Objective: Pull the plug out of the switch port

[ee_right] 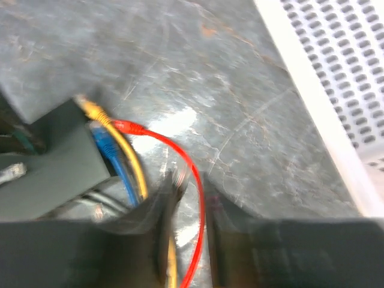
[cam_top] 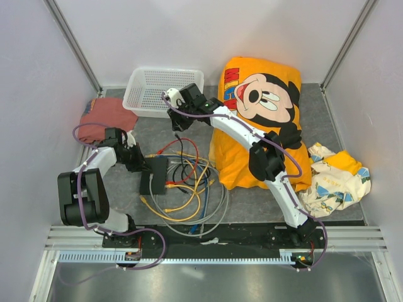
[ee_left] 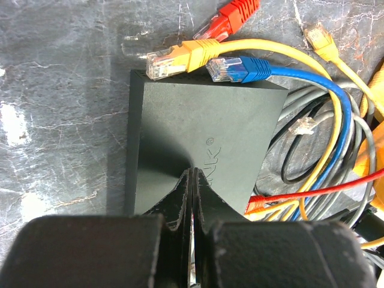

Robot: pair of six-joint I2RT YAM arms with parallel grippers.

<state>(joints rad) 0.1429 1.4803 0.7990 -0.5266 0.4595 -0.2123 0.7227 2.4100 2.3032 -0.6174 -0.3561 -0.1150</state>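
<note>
The black switch [cam_top: 158,174] lies flat on the grey mat amid a tangle of cables. My left gripper [cam_top: 140,165] is shut with nothing between its fingers, tips resting on the switch's top [ee_left: 198,120]. Loose yellow [ee_left: 163,63], blue [ee_left: 225,69] and red [ee_left: 231,15] plugs lie at its far edge; another red plug [ee_left: 257,205] sits against its right side. My right gripper [cam_top: 178,123] hovers over the mat near the basket. In the blurred right wrist view its fingers [ee_right: 170,195] stand apart, and the red cable [ee_right: 195,186] runs between them. The switch [ee_right: 60,165] shows at the left.
A white mesh basket [cam_top: 140,100] stands at the back, its rim near my right gripper [ee_right: 312,102]. A maroon cloth [cam_top: 104,116] lies at the left. A yellow Mickey Mouse cushion [cam_top: 264,100] and a patterned cloth [cam_top: 334,176] lie at the right. Yellow, grey and blue cables [cam_top: 189,201] coil in front.
</note>
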